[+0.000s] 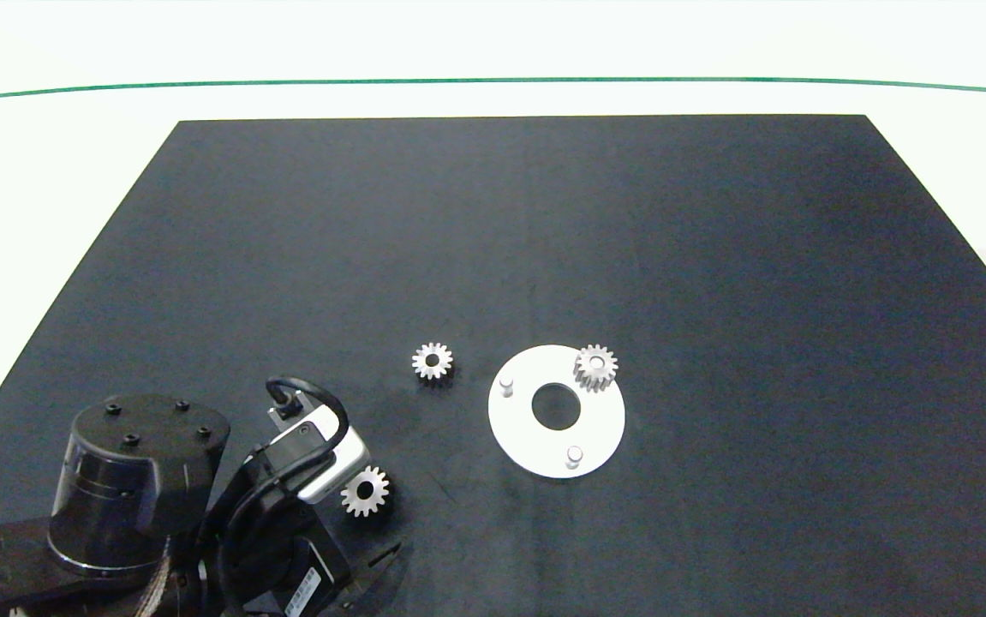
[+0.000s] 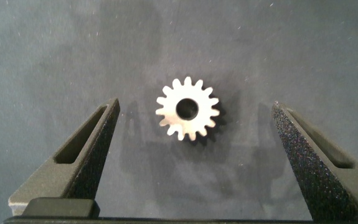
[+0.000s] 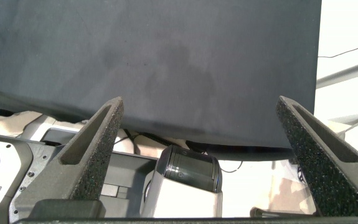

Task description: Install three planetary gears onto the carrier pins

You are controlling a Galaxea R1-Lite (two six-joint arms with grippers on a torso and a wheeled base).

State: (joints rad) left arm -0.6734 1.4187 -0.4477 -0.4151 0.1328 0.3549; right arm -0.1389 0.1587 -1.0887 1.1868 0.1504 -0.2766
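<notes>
Head view: the left arm's dark bulk covers the near left corner of the black mat (image 1: 544, 214); one gripper finger's tip shows beyond the wrist housing. The right arm is out of that view altogether.

Left wrist view: left gripper (image 2: 194, 109) spread wide, holding nothing, one grey finger (image 2: 101, 134) on either side of a small silvery toothed spur gear (image 2: 187, 108), clear of it on both sides. That gear lies flat on the mat, round bore dark, partly tucked against the wrist in the head view (image 1: 365, 491).

Second identical silvery gear (image 1: 433, 361) lies flat on the mat, just left of the flat white round disc (image 1: 604, 428) with the large centre hole.

Third silvery gear (image 1: 595, 367) sits at the disc's far right edge, over a pin; whether fully seated is hard to tell. Two short whitish pegs stand bare: one at the left (image 1: 506, 385), one near (image 1: 574, 455).

Right wrist view: right gripper (image 3: 200, 118) wide open and empty, hanging off the mat's edge above blurred equipment.
</notes>
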